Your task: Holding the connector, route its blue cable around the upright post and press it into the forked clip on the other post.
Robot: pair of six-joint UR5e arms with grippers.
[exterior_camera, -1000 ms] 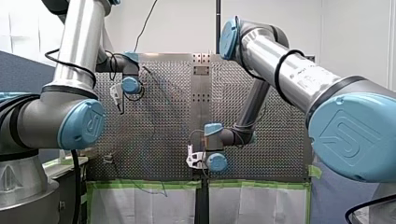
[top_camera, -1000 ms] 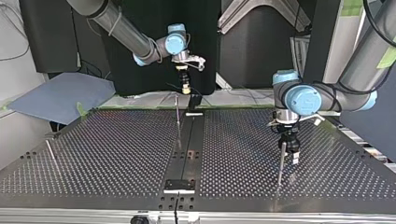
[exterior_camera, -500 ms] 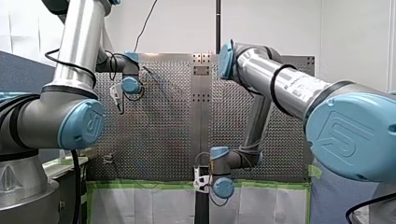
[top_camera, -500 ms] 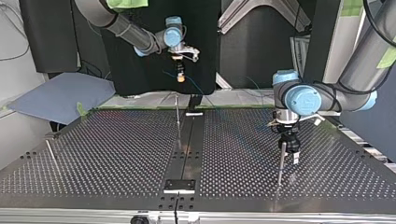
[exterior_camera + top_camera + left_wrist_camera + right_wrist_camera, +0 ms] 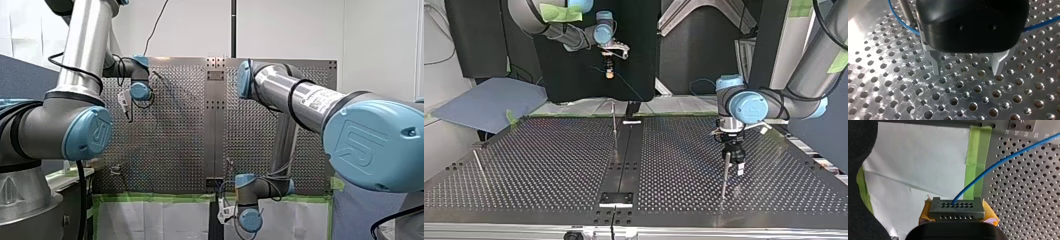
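The right gripper (image 5: 957,214), yellow-padded fingers (image 5: 990,216) clamped on the connector (image 5: 957,207), has pulled down toward the board's bottom edge, drawing the cable (image 5: 988,168) out, ready, I'd say, for wrapping the post (image 5: 906,11), beside which the left gripper (image 5: 967,71) hangs wide and empty.

The blue cable (image 5: 1040,24) ran hidden behind my left gripper (image 5: 967,72); the post (image 5: 906,11) beside it was cut off.

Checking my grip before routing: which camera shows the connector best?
Right wrist view: the connector sits close-up between the yellow pads, blue cable leaving its face. Top view shows only a distant speck; front view hides it; left wrist shows only cable.
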